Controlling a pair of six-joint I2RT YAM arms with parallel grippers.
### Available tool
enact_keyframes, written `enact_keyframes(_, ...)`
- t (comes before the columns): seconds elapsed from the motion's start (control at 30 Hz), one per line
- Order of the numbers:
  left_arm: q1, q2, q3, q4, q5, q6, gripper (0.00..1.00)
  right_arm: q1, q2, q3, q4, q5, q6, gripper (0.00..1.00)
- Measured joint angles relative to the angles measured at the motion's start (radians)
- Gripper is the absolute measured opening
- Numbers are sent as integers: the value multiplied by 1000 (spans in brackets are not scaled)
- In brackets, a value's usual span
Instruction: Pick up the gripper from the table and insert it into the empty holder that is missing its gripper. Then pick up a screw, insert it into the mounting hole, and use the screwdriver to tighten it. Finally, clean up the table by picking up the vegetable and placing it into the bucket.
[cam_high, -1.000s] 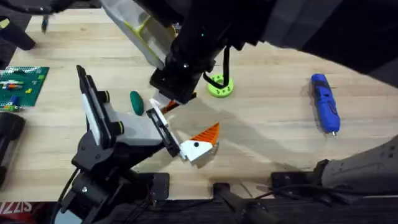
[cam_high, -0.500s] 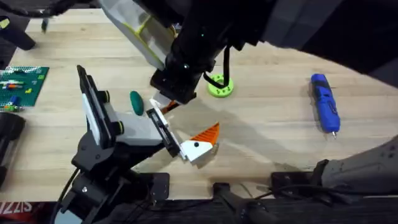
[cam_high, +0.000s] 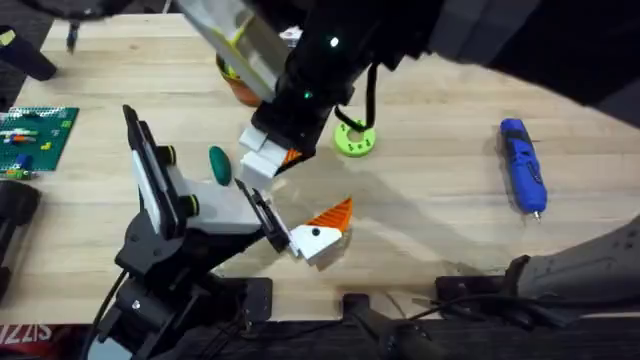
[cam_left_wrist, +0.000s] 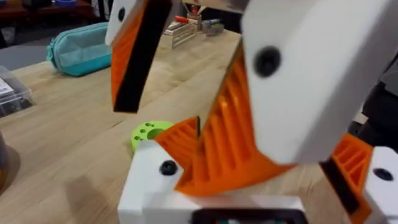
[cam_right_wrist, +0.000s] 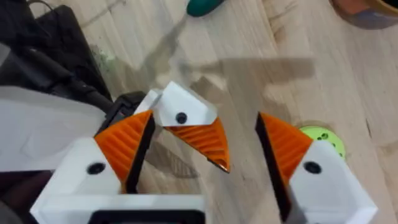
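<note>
The gripper (cam_right_wrist: 186, 127), a white block with an orange ribbed tip, sits against the black holder (cam_right_wrist: 124, 106) of the white-and-black hand body (cam_high: 195, 210). My right gripper (cam_right_wrist: 205, 121) hangs open just above it, a finger on each side, holding nothing. From overhead, the right gripper (cam_high: 265, 155) is over the holder. My left gripper (cam_left_wrist: 261, 180) looks to be that hand body. It is open, with the gripper (cam_left_wrist: 163, 171) and its twin (cam_left_wrist: 360, 171) standing apart. The twin (cam_high: 320, 232) is mounted. The vegetable (cam_high: 218, 165) lies left, the bucket (cam_high: 235, 85) behind, the screwdriver (cam_high: 523, 165) far right.
A lime-green ring dish (cam_high: 352, 138) stands behind the hand body on the wooden table (cam_high: 430, 210). A green brick board (cam_high: 35, 135) lies at the left edge. Dark arm links hang across the top right. Bare wood lies between the dish and the screwdriver.
My right gripper has lifted up and back from the holder, and its white fingers now show apart. The bucket behind it has come into view. The hand body has not moved.
</note>
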Motion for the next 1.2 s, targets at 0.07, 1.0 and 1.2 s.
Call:
enact_keyframes(0.07, 0, 0, 0, 0, 1, 1, 991, -12, 0, 0, 2, -6, 1, 991)
enact_keyframes(1.0, 0, 0, 0, 0, 1, 3, 991, -306, -133, 0, -108, -132, -61, 994)
enact_keyframes(1.2, 0, 0, 0, 0, 1, 4, 991, -324, -133, 0, -111, -147, -75, 993)
